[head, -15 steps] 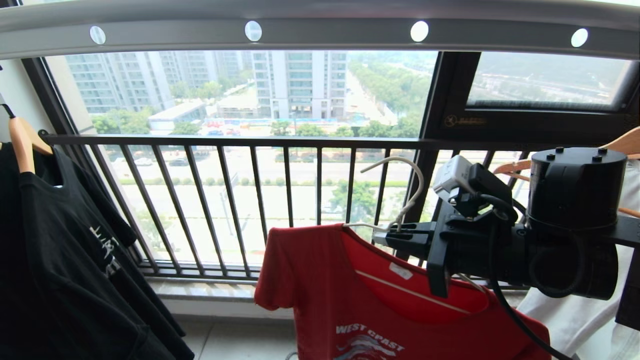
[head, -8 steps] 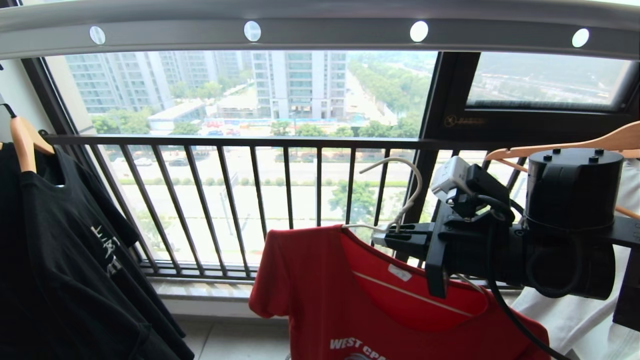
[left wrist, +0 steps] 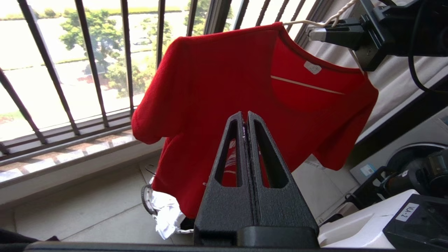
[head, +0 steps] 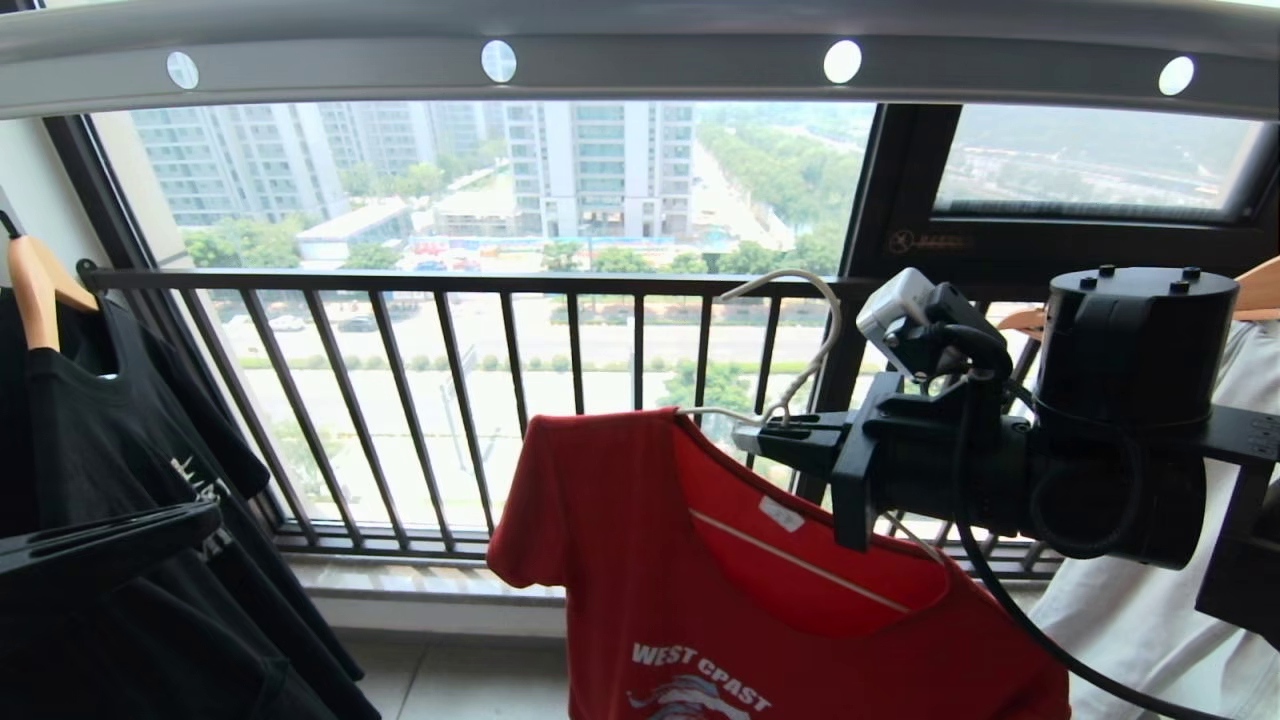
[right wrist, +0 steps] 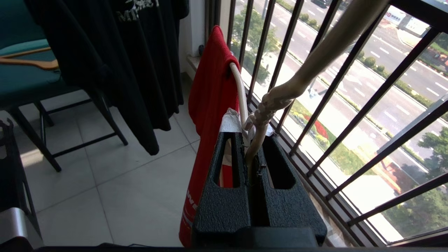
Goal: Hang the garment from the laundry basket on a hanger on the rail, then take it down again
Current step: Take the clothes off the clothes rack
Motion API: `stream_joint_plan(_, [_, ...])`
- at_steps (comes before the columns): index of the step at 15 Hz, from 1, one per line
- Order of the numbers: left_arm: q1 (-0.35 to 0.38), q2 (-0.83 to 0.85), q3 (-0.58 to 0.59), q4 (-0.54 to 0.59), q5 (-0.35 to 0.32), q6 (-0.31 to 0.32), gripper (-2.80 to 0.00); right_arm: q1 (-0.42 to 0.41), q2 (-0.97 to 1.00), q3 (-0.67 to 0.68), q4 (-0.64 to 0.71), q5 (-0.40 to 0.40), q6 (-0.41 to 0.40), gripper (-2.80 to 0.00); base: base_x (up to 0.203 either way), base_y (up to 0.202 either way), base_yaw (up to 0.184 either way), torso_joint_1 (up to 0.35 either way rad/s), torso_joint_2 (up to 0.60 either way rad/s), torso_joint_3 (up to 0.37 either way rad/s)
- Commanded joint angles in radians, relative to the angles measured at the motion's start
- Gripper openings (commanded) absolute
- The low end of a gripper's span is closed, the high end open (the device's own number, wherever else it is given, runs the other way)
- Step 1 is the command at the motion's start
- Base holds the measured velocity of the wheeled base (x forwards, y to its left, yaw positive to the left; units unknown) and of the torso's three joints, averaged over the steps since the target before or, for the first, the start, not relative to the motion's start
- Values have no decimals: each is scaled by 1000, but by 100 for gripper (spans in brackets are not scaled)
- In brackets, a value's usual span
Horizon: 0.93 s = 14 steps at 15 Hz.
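The red garment [head: 700,560] hangs on the thin white hanger [head: 815,330], well below the overhead rail [head: 640,70]. My right gripper [head: 765,440] is shut on the hanger's twisted neck [right wrist: 266,105], just below the hook, which is free of the rail. In the right wrist view the garment [right wrist: 210,105] drapes off one hanger arm. My left gripper [head: 212,515] sits low at the left, shut and empty. In its own view its tips [left wrist: 245,113] point at the garment's chest [left wrist: 210,87] without touching it. The laundry basket [left wrist: 143,197] stands on the floor beneath, partly hidden.
A black T-shirt [head: 120,480] on a wooden hanger [head: 35,290] hangs at the left. A pale garment [head: 1150,620] on another wooden hanger [head: 1255,290] hangs at the right. The black window railing [head: 450,400] runs behind. A chair [right wrist: 35,80] stands on the tiled floor.
My right gripper has lifted the hanger and garment a little. My left gripper has risen into the head view at the lower left.
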Motion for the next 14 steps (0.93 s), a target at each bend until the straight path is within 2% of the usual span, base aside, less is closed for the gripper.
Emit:
stream_joint_plan(1, [-181, 391, -145, -1, -29, -11, -280, 1, 58, -31, -5, -68, 9, -280, 0, 0, 0, 0, 0, 0])
stream_joint_plan(4, [-342, 639, -278, -4, -19, -21, -280, 1, 94, -59, -5, -95, 39, -280, 0, 0, 0, 0, 0, 0])
stream_joint_plan(7, [-396, 756, -317, -7, -6, -27, -280, 1, 83, -61, -5, -97, 40, -280, 0, 0, 0, 0, 0, 0])
stream_joint_plan(9, [-416, 765, -319, -7, 43, -28, -280, 3, 66, -59, -5, -97, 42, -280, 0, 0, 0, 0, 0, 0])
stream_joint_plan(10, [-424, 767, -320, -8, 85, -29, -76, 4, 63, -59, -5, -97, 42, -280, 0, 0, 0, 0, 0, 0])
stream_joint_plan(11, [-440, 776, -322, -24, 171, -34, 0, 4, 60, -58, -5, -97, 42, -280, 0, 0, 0, 0, 0, 0])
stream_joint_plan(13, [-495, 811, -305, -160, 327, -56, 0, 4, 56, -59, -5, -97, 42, -280, 0, 0, 0, 0, 0, 0])
stream_joint_plan(14, [-525, 824, -289, -217, 375, -72, 0, 4, 56, -59, -5, -97, 42, -280, 0, 0, 0, 0, 0, 0])
